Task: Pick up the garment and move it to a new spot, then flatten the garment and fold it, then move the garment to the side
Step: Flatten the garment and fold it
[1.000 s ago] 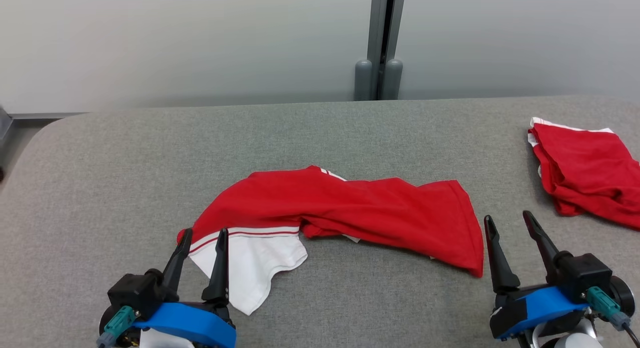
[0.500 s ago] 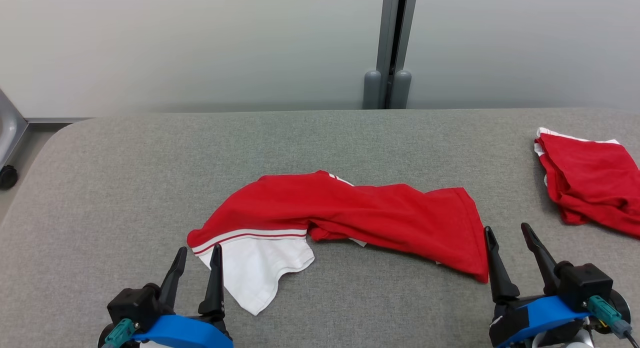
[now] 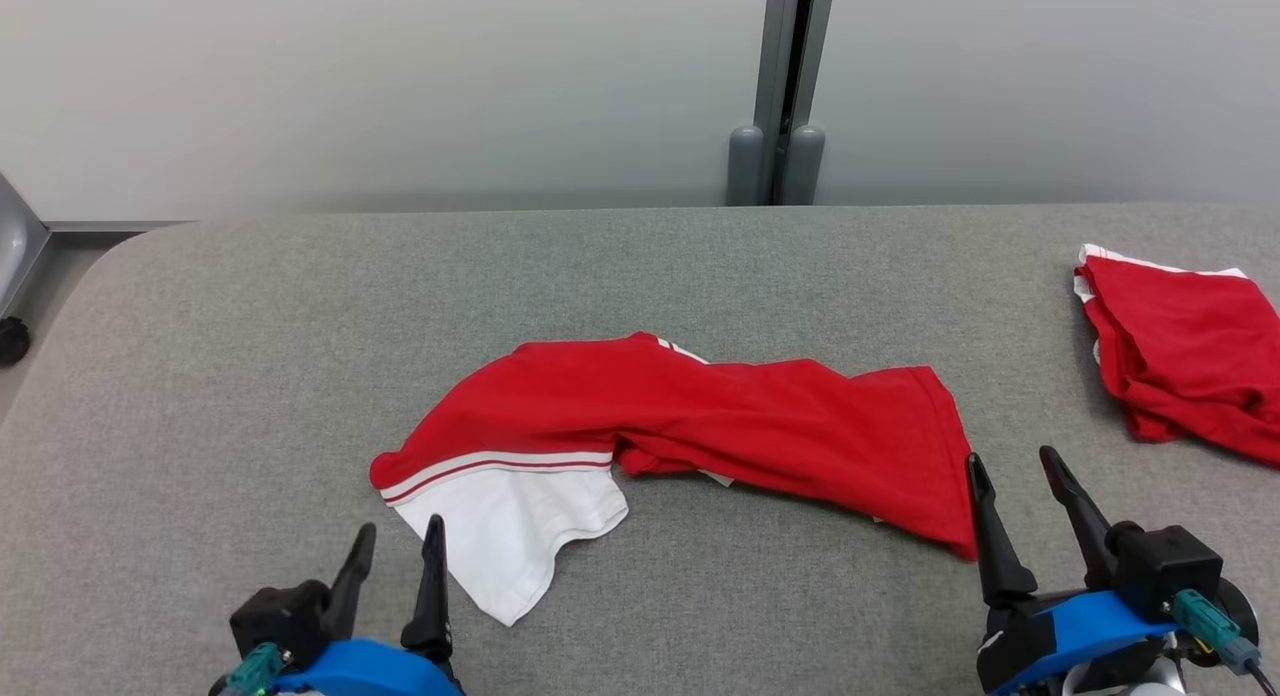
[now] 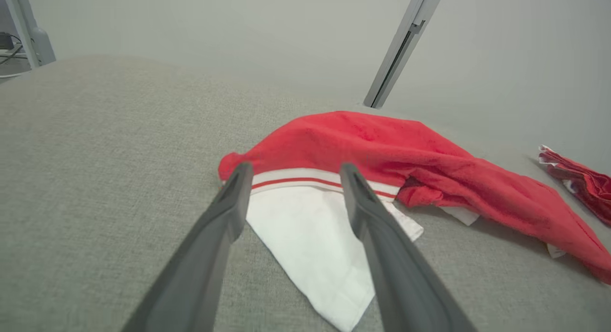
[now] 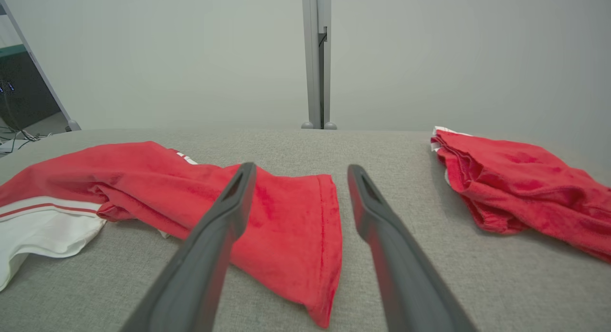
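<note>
We find the garment (image 3: 690, 416) crumpled on the table (image 3: 250, 356), at 1 o'clock from the left gripper (image 3: 400, 526), 11 o'clock from the right gripper (image 3: 1010, 456). Both stand wide open, empty. We advise pinching each near corner low, lifting together

You are looking at what seems a robotics lab or test room, where a grey fabric-covered table (image 3: 300, 326) is standing before pale frosted partition panels (image 3: 400, 76) joined by a grey metal post (image 3: 790, 76), with a castor wheel (image 3: 12, 341) and loose cables (image 5: 16, 136) showing at floor level.
</note>
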Motion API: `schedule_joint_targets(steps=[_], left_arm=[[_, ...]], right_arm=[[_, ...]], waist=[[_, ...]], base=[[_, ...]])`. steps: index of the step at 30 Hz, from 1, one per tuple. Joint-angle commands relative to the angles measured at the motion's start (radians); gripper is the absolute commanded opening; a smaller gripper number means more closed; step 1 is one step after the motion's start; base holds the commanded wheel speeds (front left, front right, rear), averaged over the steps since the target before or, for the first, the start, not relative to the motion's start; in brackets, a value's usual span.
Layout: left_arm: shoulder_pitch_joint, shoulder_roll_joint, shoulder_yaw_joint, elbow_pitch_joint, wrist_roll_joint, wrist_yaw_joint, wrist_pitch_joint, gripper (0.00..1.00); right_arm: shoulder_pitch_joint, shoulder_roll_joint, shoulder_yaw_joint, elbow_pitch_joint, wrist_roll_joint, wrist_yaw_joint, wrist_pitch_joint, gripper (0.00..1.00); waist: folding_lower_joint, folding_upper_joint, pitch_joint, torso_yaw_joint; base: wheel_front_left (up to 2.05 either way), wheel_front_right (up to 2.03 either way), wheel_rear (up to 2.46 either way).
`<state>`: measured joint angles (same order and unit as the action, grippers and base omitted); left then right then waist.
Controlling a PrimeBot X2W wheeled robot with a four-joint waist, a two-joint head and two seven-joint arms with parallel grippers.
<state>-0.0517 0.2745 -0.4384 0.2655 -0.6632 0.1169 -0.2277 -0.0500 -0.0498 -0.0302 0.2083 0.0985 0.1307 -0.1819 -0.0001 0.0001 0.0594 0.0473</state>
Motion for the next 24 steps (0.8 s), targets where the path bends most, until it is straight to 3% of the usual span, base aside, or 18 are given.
schedule_joint_targets(steps=[1, 11, 20, 21, 23, 24], left_arm=[[0.007, -0.006, -0.008, 0.010, -0.001, 0.009, 0.016, 1.00], [0.004, -0.056, -0.068, 0.114, -0.037, 0.062, 0.198, 1.00], [-0.025, -0.085, -0.081, 0.175, -0.050, 0.068, 0.233, 1.00], [-0.028, -0.088, -0.084, 0.180, -0.051, 0.064, 0.235, 0.95], [-0.033, -0.093, -0.088, 0.188, -0.052, 0.059, 0.235, 0.36], [-0.037, -0.096, -0.090, 0.191, -0.051, 0.057, 0.232, 0.17]], right_arm=[[-0.005, -0.001, -0.002, 0.001, -0.001, 0.000, -0.001, 1.00], [-0.026, -0.001, 0.000, 0.018, -0.010, 0.000, -0.006, 1.00], [-0.035, -0.001, 0.005, 0.028, -0.016, 0.000, -0.012, 1.00], [-0.035, -0.001, 0.005, 0.029, -0.016, 0.000, -0.013, 1.00], [-0.035, -0.001, 0.003, 0.034, -0.018, 0.000, -0.013, 1.00], [-0.035, -0.001, 0.001, 0.038, -0.018, 0.000, -0.014, 1.00]], waist=[[0.0001, -0.0001, 0.003, -0.001], [0.0001, -0.0001, 0.031, -0.028], [0.0001, -0.0001, 0.050, -0.062], [0.0001, -0.0001, 0.051, -0.065], [0.0001, -0.0001, 0.052, -0.069], [0.0001, -0.0001, 0.053, -0.070]], base=[[0.00, 0.00, 0.00], [0.00, 0.00, 0.00], [0.00, 0.00, 0.00], [0.00, 0.00, 0.00], [0.00, 0.00, 0.00], [0.00, 0.00, 0.00]])
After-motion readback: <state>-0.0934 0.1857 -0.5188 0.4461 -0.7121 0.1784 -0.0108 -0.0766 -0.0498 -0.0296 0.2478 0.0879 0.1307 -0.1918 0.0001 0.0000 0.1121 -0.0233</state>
